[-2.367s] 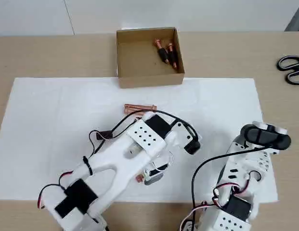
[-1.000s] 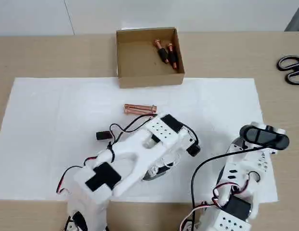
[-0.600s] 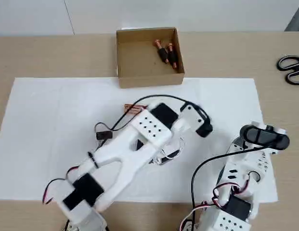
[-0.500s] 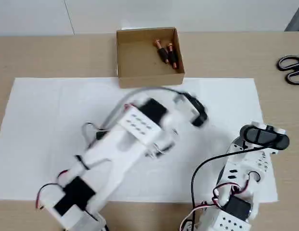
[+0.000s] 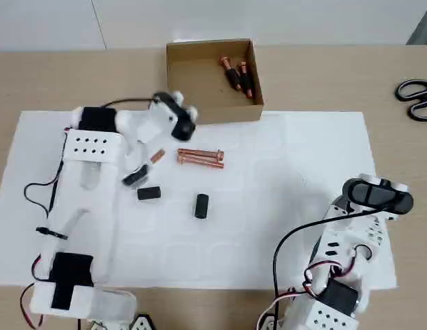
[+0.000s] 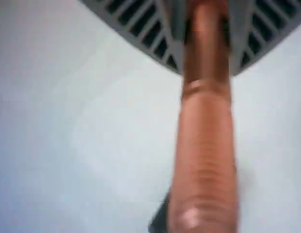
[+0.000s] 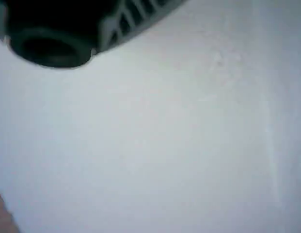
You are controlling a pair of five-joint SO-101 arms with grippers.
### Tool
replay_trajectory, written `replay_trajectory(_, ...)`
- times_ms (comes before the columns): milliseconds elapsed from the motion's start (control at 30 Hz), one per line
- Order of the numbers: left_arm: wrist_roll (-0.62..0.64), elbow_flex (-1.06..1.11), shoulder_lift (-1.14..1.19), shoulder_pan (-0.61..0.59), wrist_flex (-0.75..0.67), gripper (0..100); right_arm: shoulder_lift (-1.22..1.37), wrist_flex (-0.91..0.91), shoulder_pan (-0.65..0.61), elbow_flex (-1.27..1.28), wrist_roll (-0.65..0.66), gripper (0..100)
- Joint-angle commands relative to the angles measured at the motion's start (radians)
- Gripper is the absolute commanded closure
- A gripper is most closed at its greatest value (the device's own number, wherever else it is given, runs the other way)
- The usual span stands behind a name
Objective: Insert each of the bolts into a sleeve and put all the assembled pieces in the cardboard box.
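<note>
My left gripper [image 5: 144, 168] hangs over the left middle of the white paper, shut on a copper bolt [image 5: 157, 157]. The left wrist view has that bolt [image 6: 206, 145] sticking out from between the grey ribbed jaws. Two more bolts [image 5: 199, 157] lie side by side on the paper just to its right. Two black sleeves [image 5: 149, 193] [image 5: 201, 205] lie below them. The cardboard box [image 5: 199, 86] at the back holds two assembled pieces [image 5: 237, 74]. At the front right stands the right arm [image 5: 351, 234]; its gripper [image 7: 68, 29] is shut on a black sleeve [image 7: 46, 46] above the paper.
The white paper sheet [image 5: 289, 151] covers most of the wooden table. Scissors [image 5: 416, 98] lie at the far right edge. The black tip of the left gripper sits beside the nearer sleeve.
The left arm has swung from the middle of the paper to the left and back, carrying the bolt. Both sleeves on the paper are now uncovered. The right arm has kept still.
</note>
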Motion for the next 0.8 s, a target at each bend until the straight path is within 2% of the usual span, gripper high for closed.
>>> replay_trajectory(0, -0.33, 0.044, -0.049, -0.068, -0.015, 99, -0.025, -0.016, -0.008, 0.005, -0.003, 99.1)
replay_trajectory(100, -0.585, 0.077, -0.051, -0.135, -0.127, 99, -0.025, -0.016, -0.008, 0.005, -0.003, 99.1)
replay_trajectory(200, -0.698, 0.099, -0.049, -0.184, -0.241, 99, -0.025, -0.016, -0.008, 0.005, -0.003, 99.1)
replay_trajectory(333, -0.735, 0.142, -0.049, -0.227, -0.419, 99, -0.025, -0.016, -0.008, 0.005, -0.003, 99.1)
replay_trajectory(533, -0.74, 0.255, -0.049, -0.255, -0.612, 99, -0.025, -0.016, -0.008, 0.005, -0.003, 99.1)
replay_trajectory(667, -0.747, 0.325, -0.049, -0.25, -0.692, 99, -0.025, -0.016, -0.008, 0.005, -0.003, 99.1)
replay_trajectory(767, -0.822, 0.361, -0.049, -0.249, -0.698, 99, -0.025, -0.016, -0.008, 0.005, -0.003, 99.1)
